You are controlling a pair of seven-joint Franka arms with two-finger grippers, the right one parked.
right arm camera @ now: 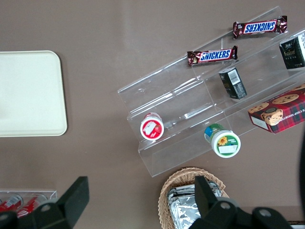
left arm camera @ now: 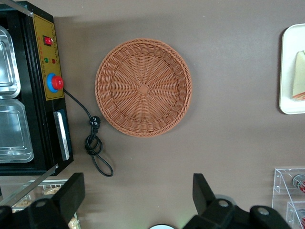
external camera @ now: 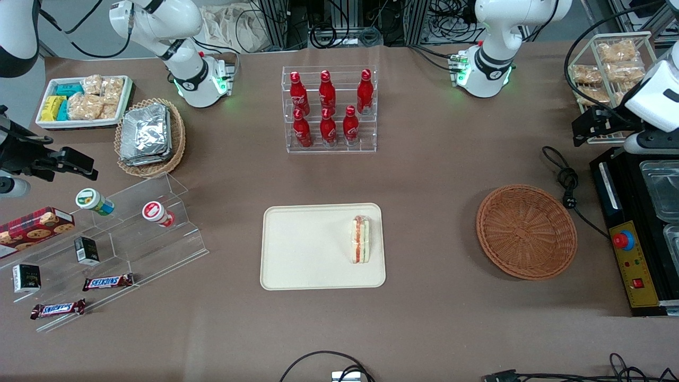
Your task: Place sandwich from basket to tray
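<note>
Front view: triangular sandwich on flat tray; hand spread high up, to the side of woven basket.

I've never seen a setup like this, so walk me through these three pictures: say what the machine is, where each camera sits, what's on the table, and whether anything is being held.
These are two white robot arms bolted to a brown table. One picture looks down on the table from the front; the other two come from cameras on each arm's wrist.

In the middle lies a flat cream-beige rectangular tray, and the small triangular white-bread sandwich lies on it. Toward the working arm's end of the table sits a round reddish-brown wicker basket, with nothing in it.

The working arm's hand is open, holds nothing, and is up above the table beside the basket.

Also there: a clear rack of red bottles, farther from the front camera than the tray, and clear steps holding chocolate bars.
</note>
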